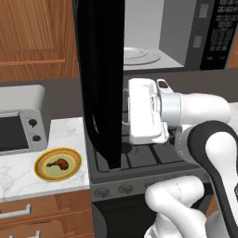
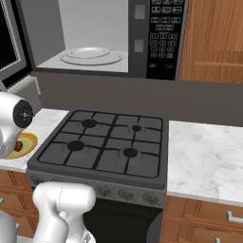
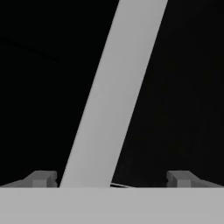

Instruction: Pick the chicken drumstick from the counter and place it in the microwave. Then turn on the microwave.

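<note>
While the microwave point(image 2: 95, 38) hangs open above the stovetop point(image 2: 107, 142), its grey-white inside and round glass turntable point(image 2: 90, 55) show plainly in the right base view, with the button keypad point(image 2: 163, 33) on its right face. The microwave's black door point(image 1: 102, 79) is swung out toward the cameras — in the left base view it stands edge-on as a tall dark slab, reaching down in front of the stovetop's left part.

The robot's hand sits just right of that door in the left base view, its white body turned toward the dark panel. The fingers point(image 3: 111, 179) are spread wide apart and hold nothing: in the hand view the two small grey tips stand far to either side at the bottom, with a pale grey slanted strip running up between them against black — most likely part of the door, though I cannot tell which part.

The chicken drumstick point(image 1: 57, 162) lies on a yellow plate point(image 1: 42, 172) on the white marble desk point(image 1: 65, 132), left of the stovetop and well apart from the hand. A silver toaster oven point(image 1: 21, 123) stands just behind the plate. In the right base view the plate peeks out at the left edge, partly hidden by the arm. Brown wooden drawers point(image 1: 46, 214) run beneath the desk, and another stretch of marble lies right of the stovetop.
</note>
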